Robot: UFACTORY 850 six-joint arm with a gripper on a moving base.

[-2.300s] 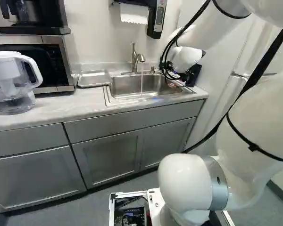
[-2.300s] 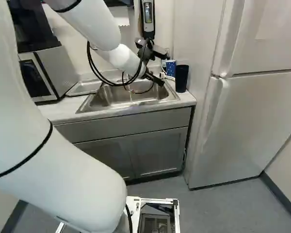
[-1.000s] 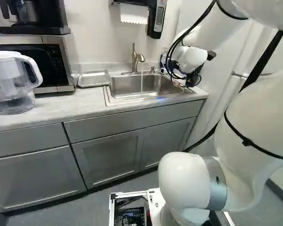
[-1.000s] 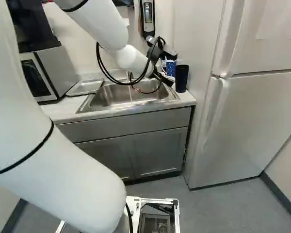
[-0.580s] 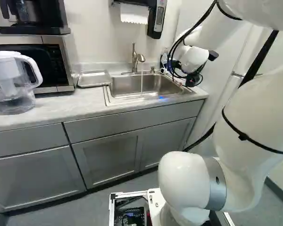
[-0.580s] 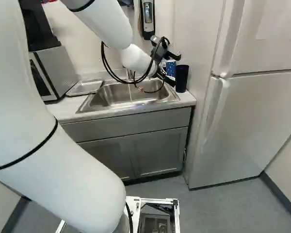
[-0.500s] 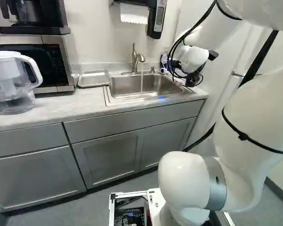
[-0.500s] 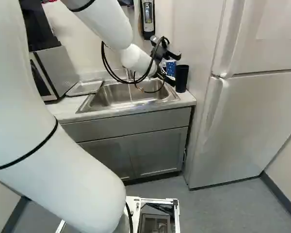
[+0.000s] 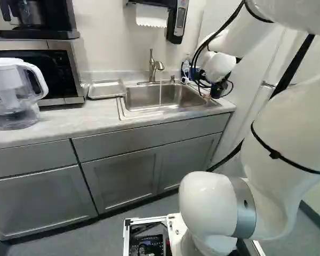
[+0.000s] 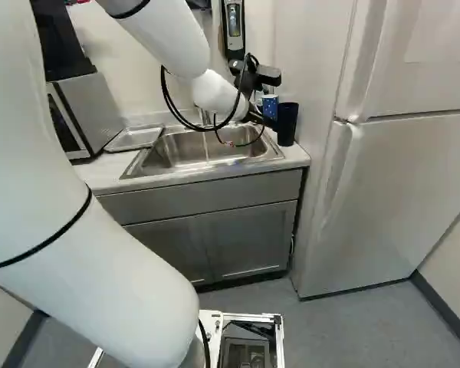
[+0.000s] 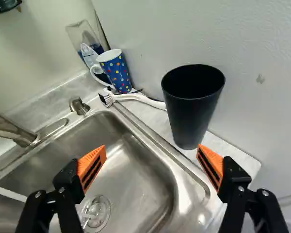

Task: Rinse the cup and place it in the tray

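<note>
Pale and faintly mottled, the surface [image 9: 58, 125] was fitted with a metal sink [image 9: 144, 97]; a thin stream of water [image 9: 160, 95] was let down into it from the faucet [image 9: 152, 66]; a shallow metal tray [image 9: 106, 89] was set just beside the sink, between it and the microwave [image 9: 69, 72], in front of which a clear water pitcher [image 9: 12, 93] was placed. Past the sink's other side, near the refrigerator [image 10: 399, 184], a tall black cup [image 10: 287, 123] was seen standing upright; a dotted blue mug [image 11: 117, 73] and a bottle of blue liquid [image 11: 88, 43] were grouped in the corner beyond it, with a white-handled brush [image 11: 140, 98] laid between the mug and the black cup. By the arm, the claw [image 10: 262, 119] was held over the sink's edge; in the wrist view, the claw [image 11: 152, 165] was spread wide, its orange pads [image 11: 93, 164] well apart and nothing gripped; the black cup was positioned just ahead of one finger.
</note>
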